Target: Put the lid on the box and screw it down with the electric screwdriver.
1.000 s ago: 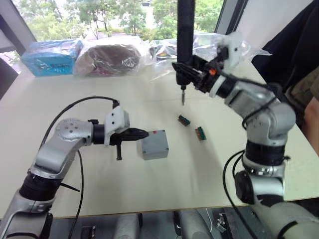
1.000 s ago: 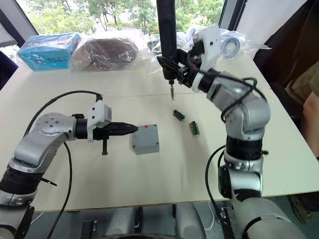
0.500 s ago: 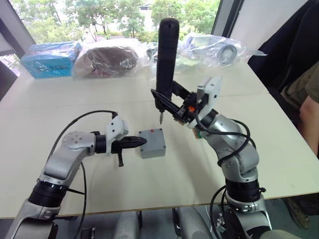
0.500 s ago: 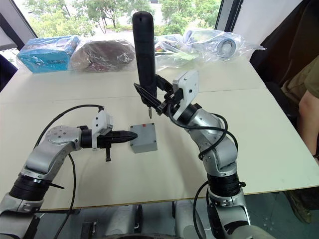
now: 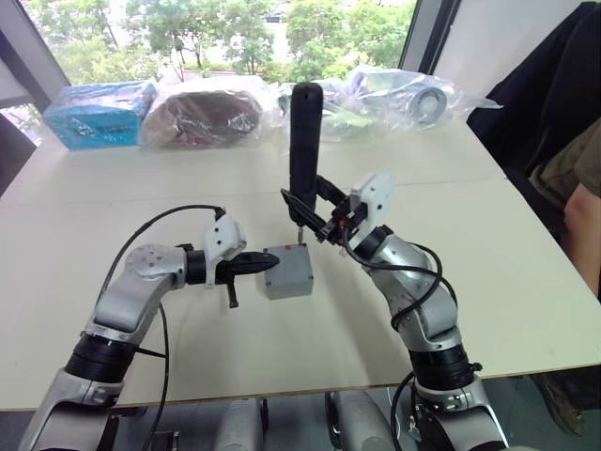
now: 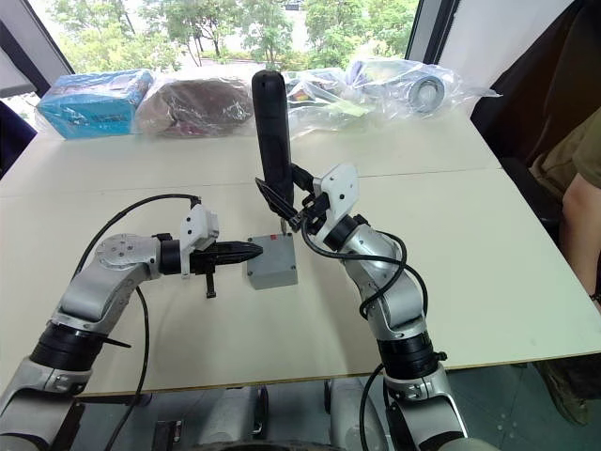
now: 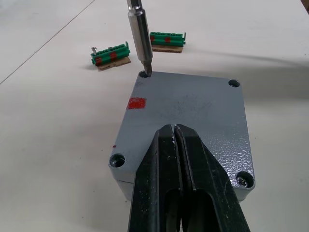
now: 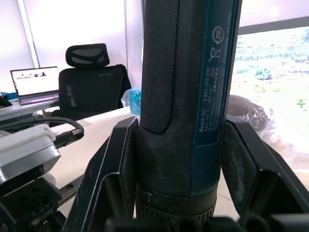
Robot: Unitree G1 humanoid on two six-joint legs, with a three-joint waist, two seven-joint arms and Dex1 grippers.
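The left wrist view is showing the electric screwdriver (image 7: 140, 36) bit seemingly entering the lid (image 7: 188, 121) corner hole beyond the pressed-together left gripper (image 7: 175, 133), while the right gripper (image 8: 183, 159) is clamping the tool.

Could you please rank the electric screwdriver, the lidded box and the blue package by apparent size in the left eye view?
1. electric screwdriver, nearer the camera.
2. blue package, farther back, so unsure against the first.
3. box, with lid on.

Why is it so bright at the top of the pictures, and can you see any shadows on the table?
In the eye views, daylight from the window washes out the trees behind the table. In the left wrist view, the electric screwdriver casts a soft grey shadow band across the table, and the lid looks unevenly lit, with speckled glare toward its lower right.
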